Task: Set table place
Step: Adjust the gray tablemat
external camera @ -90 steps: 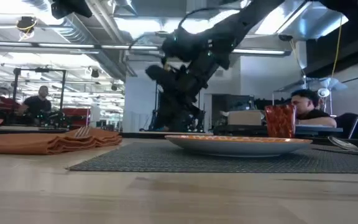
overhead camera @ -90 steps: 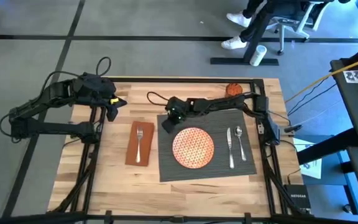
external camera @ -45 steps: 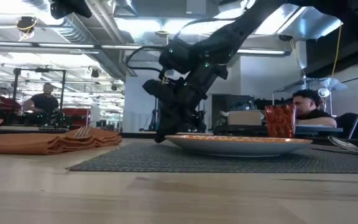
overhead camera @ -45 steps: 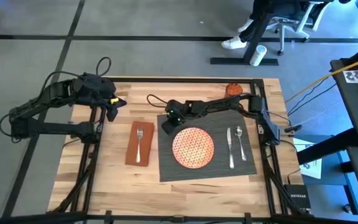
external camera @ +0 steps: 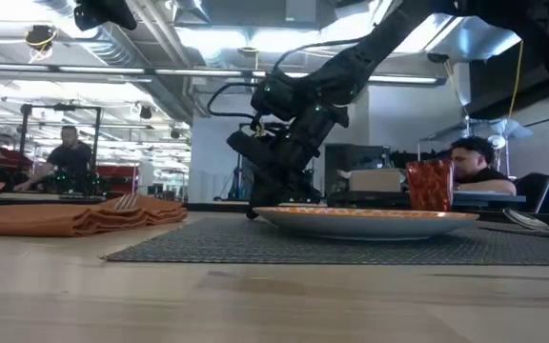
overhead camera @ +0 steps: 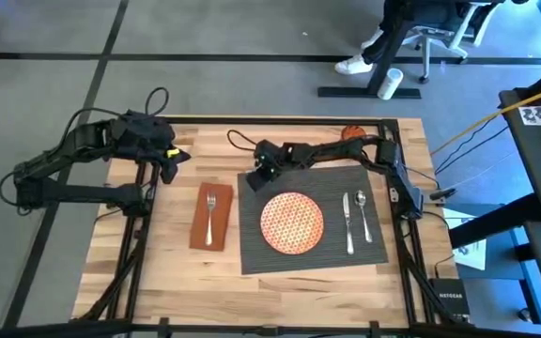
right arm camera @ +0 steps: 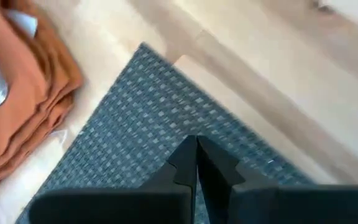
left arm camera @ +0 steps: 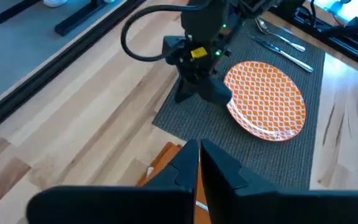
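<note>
The mat (overhead camera: 310,221) lies at the centre right of the high view on the table (overhead camera: 167,268), carrying the plate (overhead camera: 292,222) in its middle, with knife (overhead camera: 347,223) and spoon (overhead camera: 362,214) to the right. The napkin (overhead camera: 199,217) sits just left of the mat (the fork (overhead camera: 210,216) on top). The cup (overhead camera: 352,135) stands at the upper edge. The right gripper (overhead camera: 253,182) hangs over the mat's upper-left corner, fingers pressed together. The left gripper (overhead camera: 170,173) waits at upper left, fingers together too.

Right end effector (overhead camera: 255,180) farther up placemat (overhead camera: 310,252) corner.
</note>
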Tool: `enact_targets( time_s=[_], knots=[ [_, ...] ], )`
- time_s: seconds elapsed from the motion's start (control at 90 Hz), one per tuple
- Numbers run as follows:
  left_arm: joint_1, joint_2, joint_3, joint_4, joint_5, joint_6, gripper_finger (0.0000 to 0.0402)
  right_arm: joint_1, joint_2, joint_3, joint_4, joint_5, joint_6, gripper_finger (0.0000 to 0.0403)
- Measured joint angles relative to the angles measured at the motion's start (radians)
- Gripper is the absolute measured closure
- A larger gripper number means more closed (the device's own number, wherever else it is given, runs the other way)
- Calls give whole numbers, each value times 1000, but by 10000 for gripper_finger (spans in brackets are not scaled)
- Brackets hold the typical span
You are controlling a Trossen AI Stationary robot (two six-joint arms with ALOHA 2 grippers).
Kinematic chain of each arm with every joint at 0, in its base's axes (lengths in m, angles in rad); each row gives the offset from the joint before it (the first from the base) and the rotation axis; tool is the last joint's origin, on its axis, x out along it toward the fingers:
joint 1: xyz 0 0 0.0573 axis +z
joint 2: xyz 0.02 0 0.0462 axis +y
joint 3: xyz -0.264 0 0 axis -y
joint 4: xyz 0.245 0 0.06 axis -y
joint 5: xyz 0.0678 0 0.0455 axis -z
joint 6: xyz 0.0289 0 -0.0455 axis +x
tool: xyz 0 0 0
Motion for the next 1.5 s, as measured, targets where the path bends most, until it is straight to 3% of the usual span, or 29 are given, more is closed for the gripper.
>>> enact_targets(
  time_s=[0.278, 0.722, 0.978, 1.5],
  knots=[
    [0, 0, 0, -2, 0, 0, 402, 23, -13, 55, 3, -107, -46, 403],
    [0, 1, 0, -2, 0, 0, 402, 26, 32, 56, -34, -68, -54, 403],
    [0, 2, 0, -2, 0, 3, 402, -27, 32, 56, -59, -34, -53, 403],
    [0, 2, 0, -3, 0, 11, 402, -47, 9, 88, -134, -43, -30, 403]
  ],
)
